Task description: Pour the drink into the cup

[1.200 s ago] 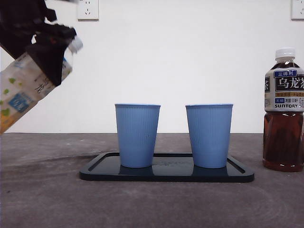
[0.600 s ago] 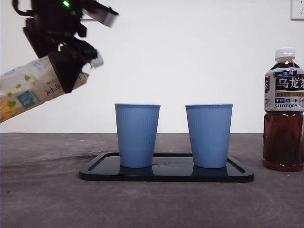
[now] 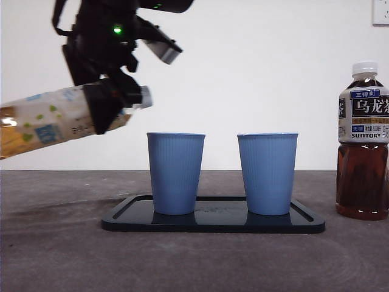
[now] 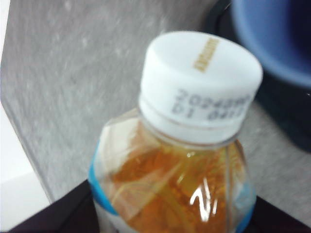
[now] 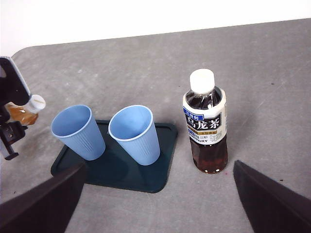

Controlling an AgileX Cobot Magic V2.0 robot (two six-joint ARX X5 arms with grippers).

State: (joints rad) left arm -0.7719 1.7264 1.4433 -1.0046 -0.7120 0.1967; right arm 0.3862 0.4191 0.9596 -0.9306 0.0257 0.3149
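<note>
Tabletop [image 3: 55, 255]: grey, matte, running back to a plain white wall [image 3: 261, 73] with a socket plate at its top edge.
Tray [image 3: 213, 224]: dark, shallow, nearest on the tabletop in the front view, holding both cups.
Left blue cup [image 3: 175, 173]: ribbed, upright on the tray, standing apart from its twin.
Right blue cup [image 3: 267, 173]: same make, upright, on the tray's other half.
Oolong tea bottle [image 3: 363, 141]: upright on the tabletop just off the tray, to the right of the right blue cup, white cap on, dark tea inside, label in Chinese characters with "SUNTORY" below.
Left gripper [image 3: 109, 104]: high in the air beside the left blue cup, jaws clamped on the shoulder of the tilted bottle just behind its neck.
Tilted bottle [image 3: 51, 120]: lies close to level in the air, base toward the frame edge and slightly lower, capped end toward the left blue cup and above its rim height, short of the cup's mouth; pale label with green and blue marks, amber drink inside.
Bottle cap [image 4: 200, 85]: white, on the neck, printed code on its skirt; the wrist view shows a blue cup rim just past it.
Right gripper [image 5: 160, 204]: raised well above the tabletop, away from everything, jaws spread wide and holding nothing.
</note>
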